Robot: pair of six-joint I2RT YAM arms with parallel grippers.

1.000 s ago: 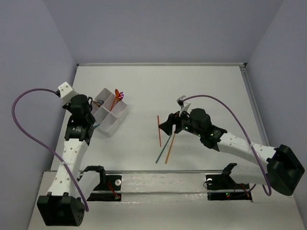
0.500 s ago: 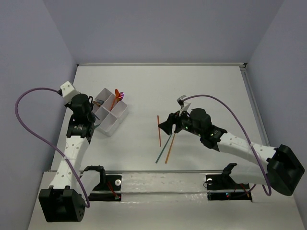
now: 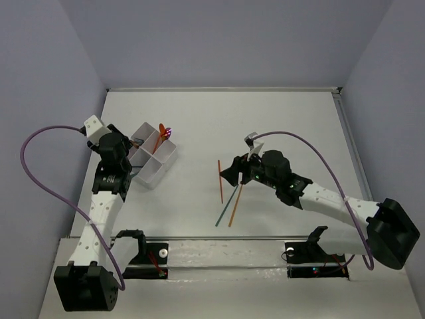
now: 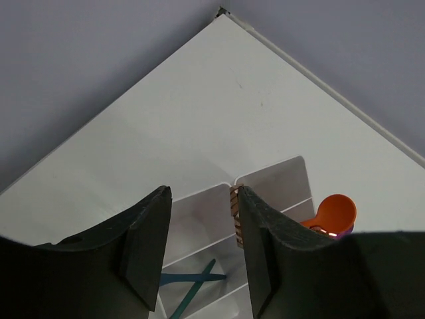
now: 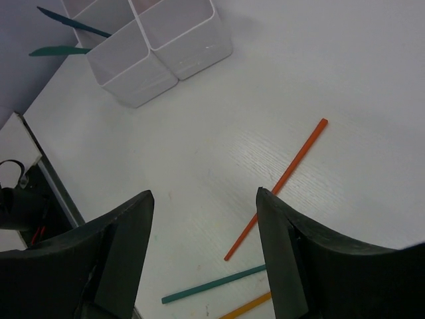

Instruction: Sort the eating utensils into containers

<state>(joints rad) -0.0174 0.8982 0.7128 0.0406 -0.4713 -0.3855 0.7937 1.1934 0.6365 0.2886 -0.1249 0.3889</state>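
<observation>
The containers are a whitish divided tray (image 3: 158, 161) at the left of the table. My left gripper (image 3: 125, 150) hangs over its near-left end with the jaws open. In the left wrist view (image 4: 202, 199) a copper fork's ribbed end (image 4: 234, 214) shows in the tray behind the right finger's tip. Below lie two teal pieces (image 4: 192, 282) in one compartment, and an orange spoon (image 4: 332, 212) stands further right. My right gripper (image 5: 202, 199) is open and empty above the red stick (image 5: 285, 176). A teal stick (image 5: 212, 286) and an orange stick (image 5: 249, 307) lie nearer.
The three sticks (image 3: 226, 196) lie mid-table in front of the right gripper (image 3: 230, 174). A raised rail (image 3: 345, 126) runs along the table's right edge. Purple cables loop off both arms. The tray (image 5: 159, 46) shows at the top left of the right wrist view.
My left gripper has gone from shut to open above the tray, the fork still lying in the tray below the fingers. The right jaws have narrowed slightly; that arm has barely moved.
</observation>
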